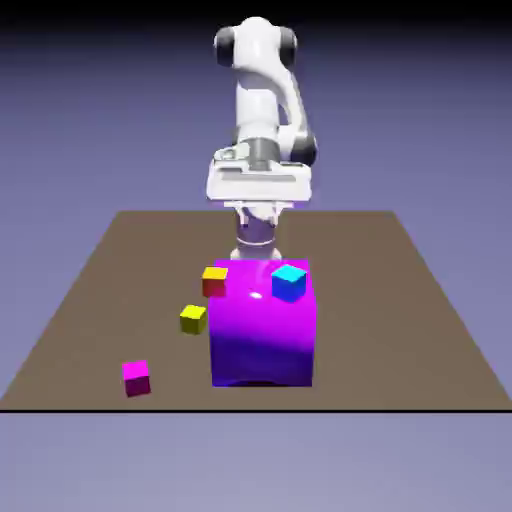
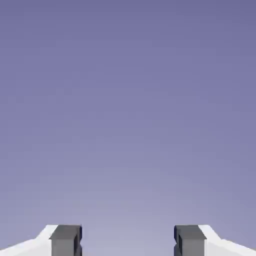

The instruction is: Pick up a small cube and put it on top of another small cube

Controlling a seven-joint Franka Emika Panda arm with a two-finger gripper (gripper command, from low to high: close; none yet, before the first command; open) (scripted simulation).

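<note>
Pincer point(image 1: 258, 215) tips stand wide apart with nothing between them, and the hand view shows only the blue-violet backdrop beyond them. In the exterior view the pincer is up near the middle, in front of the white arm point(image 1: 257, 100), above the brown table point(image 1: 375, 300). The small pink cube point(image 1: 136, 379) sits by itself near the table's front edge, toward the exterior view's left, well apart from the pincer. Farther back and a little to the right of it is a small yellow cube point(image 1: 193, 320). A huge glossy purple block point(image 1: 262, 335) stands by the middle of the table. An orange-red cube point(image 1: 215, 283) shows at the block's upper left and a bright blue cube point(image 1: 289, 283) at its upper right; whether either touches the block, I cannot tell.
</note>
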